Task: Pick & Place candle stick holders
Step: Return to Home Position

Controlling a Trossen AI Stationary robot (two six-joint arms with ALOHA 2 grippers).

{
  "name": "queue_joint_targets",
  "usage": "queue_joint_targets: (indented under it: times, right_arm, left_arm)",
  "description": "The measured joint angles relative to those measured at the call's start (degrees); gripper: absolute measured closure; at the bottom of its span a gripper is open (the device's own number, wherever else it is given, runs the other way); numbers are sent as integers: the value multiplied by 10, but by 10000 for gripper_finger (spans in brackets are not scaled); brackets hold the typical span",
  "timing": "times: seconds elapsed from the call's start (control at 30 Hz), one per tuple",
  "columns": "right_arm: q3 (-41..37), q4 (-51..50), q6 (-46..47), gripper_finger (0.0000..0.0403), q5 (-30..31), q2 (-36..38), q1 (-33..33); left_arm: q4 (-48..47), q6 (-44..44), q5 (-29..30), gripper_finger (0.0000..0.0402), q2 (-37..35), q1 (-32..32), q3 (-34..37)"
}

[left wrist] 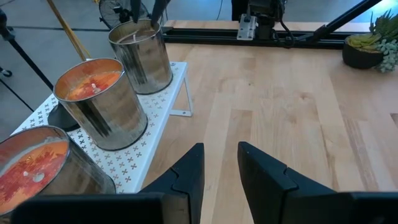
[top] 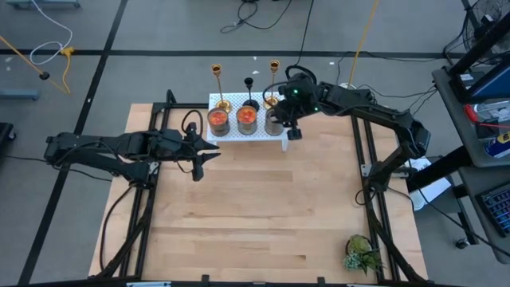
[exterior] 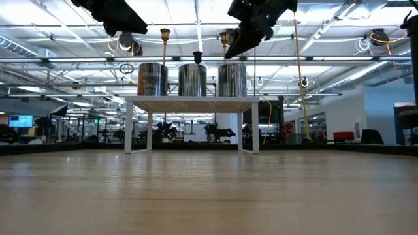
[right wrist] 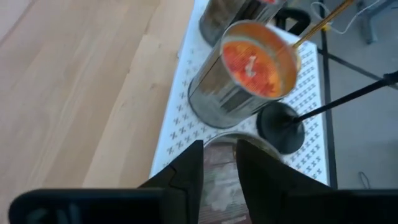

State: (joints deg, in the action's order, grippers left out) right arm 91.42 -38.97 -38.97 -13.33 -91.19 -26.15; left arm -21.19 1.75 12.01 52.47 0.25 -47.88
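Candle stick holders [top: 250, 102]: slim, brass and black

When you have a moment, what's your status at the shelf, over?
Left gripper open, empty, over table. Right gripper open, above the brown candle tin. Candlestick holders upright on white shelf, ungripped. Nothing blocking.

The left arm [top: 111, 147] stretches in from the left side over the counter [top: 263, 207]. Its tool [left wrist: 219, 149] points toward the middle, the two fingers parallel with a narrow gap, gripping nothing. The right arm [top: 374, 112] reaches in from the right, elbow bent. Its tool [right wrist: 219, 144] hangs raised at the counter's far edge, fingers slightly apart.
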Motion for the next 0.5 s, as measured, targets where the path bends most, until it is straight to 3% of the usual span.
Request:
queue_joint_targets:
  times: [0.3, 0.5]
  right_arm:
    - [-1, 6, 70, 293, -2, 48, 42]
    - [-1, -60, 149, 311, -3, 111, 69]
  left_arm:
    - [-10, -4, 45, 298, -14, 0, 0]
    - [-48, -8, 92, 298, -77, 0, 0]
